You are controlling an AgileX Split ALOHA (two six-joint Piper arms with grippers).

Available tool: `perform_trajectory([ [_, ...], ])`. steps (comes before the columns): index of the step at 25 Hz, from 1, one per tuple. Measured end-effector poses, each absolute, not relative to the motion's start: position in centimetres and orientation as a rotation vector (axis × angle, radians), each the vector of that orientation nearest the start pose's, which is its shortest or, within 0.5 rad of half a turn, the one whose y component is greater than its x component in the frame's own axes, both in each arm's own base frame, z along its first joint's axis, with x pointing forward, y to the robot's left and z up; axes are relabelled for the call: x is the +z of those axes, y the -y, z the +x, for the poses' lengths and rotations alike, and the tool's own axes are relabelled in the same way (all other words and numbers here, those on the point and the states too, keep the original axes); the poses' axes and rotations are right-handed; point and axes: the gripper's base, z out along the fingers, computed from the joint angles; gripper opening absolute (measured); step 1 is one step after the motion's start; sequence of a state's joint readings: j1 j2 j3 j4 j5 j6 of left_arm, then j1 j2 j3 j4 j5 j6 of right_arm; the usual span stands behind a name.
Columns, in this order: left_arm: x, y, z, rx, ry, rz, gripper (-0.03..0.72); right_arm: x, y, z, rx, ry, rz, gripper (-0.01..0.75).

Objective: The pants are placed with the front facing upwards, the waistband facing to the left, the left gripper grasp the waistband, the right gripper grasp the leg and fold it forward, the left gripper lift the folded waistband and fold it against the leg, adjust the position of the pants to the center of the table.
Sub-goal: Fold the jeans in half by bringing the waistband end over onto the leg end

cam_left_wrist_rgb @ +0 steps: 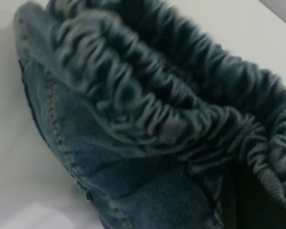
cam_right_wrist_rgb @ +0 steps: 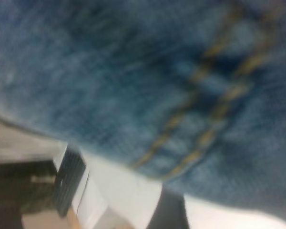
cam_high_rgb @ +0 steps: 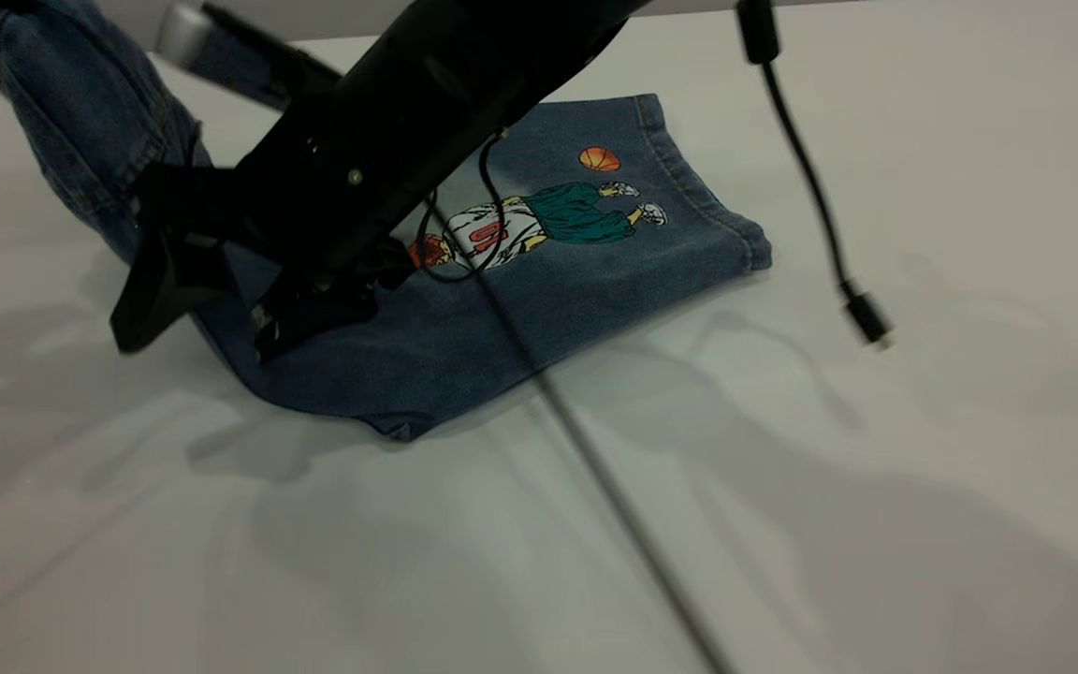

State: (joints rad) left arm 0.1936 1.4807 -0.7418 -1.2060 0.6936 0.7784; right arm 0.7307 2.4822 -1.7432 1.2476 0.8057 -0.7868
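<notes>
soft shadows across pale surface – dim furniture (cam_right_wrist_rgb: 43,191) beyond edge

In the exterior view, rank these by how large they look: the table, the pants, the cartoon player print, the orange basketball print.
1. The table.
2. The pants, partly hidden by an arm.
3. The cartoon player print.
4. The orange basketball print.
</notes>
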Motion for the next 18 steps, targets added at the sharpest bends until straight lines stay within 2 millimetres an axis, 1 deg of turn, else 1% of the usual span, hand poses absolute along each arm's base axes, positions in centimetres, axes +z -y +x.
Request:
perform_trajectory([
  [2, 21.3, 0.0, 27.3, -0.829, -2.428, -0.359, 0.113, 7.5, -37.5, 32.9, 1.331, -2.58, -0.883, 0.526],
  [4, 21.2, -0.1, 27.3, -0.812, -2.441, -0.339, 0.113, 7.7, -36.8, 33.2, 1.343, -2.591, -0.925, 0.526],
  [8, 21.1, -0.1, 27.3, -0.803, -2.443, -0.338, 0.113, 8.1, -35.3, 34.1, 1.357, -2.602, -0.953, 0.526],
  [12, 21.1, 0.0, 27.2, -0.814, -2.448, -0.33, 0.113, 9.1, -33.8, 35.4, 1.331, -2.584, -0.939, 0.526],
  [14, 21.2, 0.2, 27.1, -0.838, -2.456, -0.315, 0.113, 9.3, -32.9, 36.4, 1.269, -2.578, -0.941, 0.526],
  [16, 21.2, 0.4, 27.0, -0.864, -2.464, -0.284, 0.113, 9.0, -32.1, 37.3, 1.182, -2.589, -0.901, 0.526],
  [18, 21.3, 0.6, 26.9, -0.894, -2.464, -0.271, 0.113, 8.6, -31.7, 37.9, 1.088, -2.611, -0.871, 0.526],
])
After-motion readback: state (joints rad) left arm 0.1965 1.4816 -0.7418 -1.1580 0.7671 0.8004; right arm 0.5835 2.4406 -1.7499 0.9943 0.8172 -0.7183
